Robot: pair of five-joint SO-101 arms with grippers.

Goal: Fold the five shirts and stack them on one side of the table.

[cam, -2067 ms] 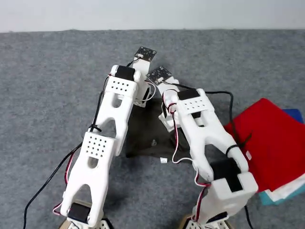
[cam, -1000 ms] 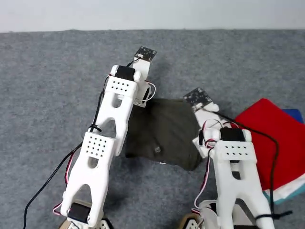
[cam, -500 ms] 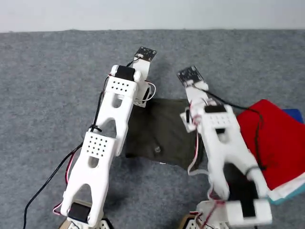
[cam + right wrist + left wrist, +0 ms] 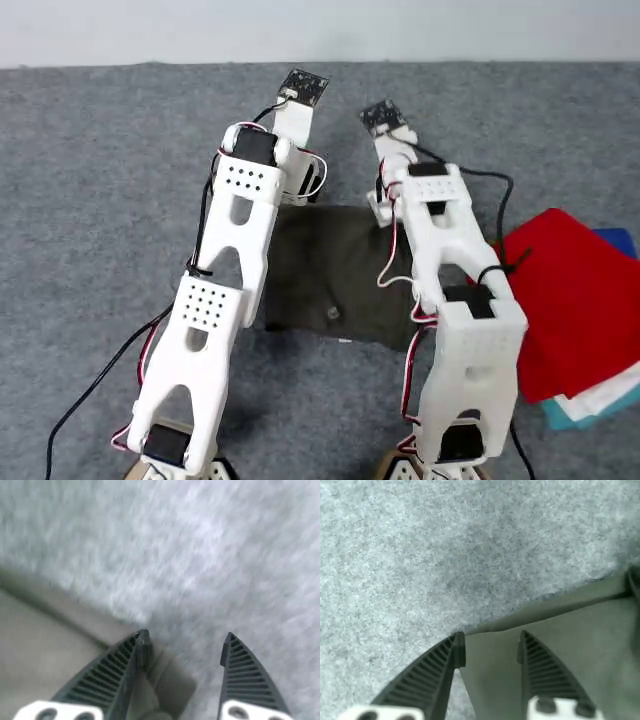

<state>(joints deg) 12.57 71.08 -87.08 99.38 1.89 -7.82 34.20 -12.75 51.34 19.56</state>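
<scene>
A dark olive shirt (image 4: 340, 275) lies partly folded on the grey carpet between the two arms. My left gripper (image 4: 490, 647) is open over the shirt's (image 4: 560, 640) far left corner, one finger at the cloth edge, the other over the cloth. My right gripper (image 4: 187, 647) is open at the shirt's (image 4: 45, 640) far right corner, one finger on the cloth edge, the other over bare carpet. In the high view both arms reach to the shirt's far edge, left arm (image 4: 245, 200), right arm (image 4: 430, 215).
A stack of folded shirts lies at the right edge of the table, with a red shirt (image 4: 575, 300) on top and white and blue layers (image 4: 590, 405) below. Grey carpet (image 4: 100, 200) covers the table.
The right arm swung back from the right side and stretched forward to the shirt's far right corner. The left arm shifted slightly forward. The shirt lies flatter and wider than at first.
</scene>
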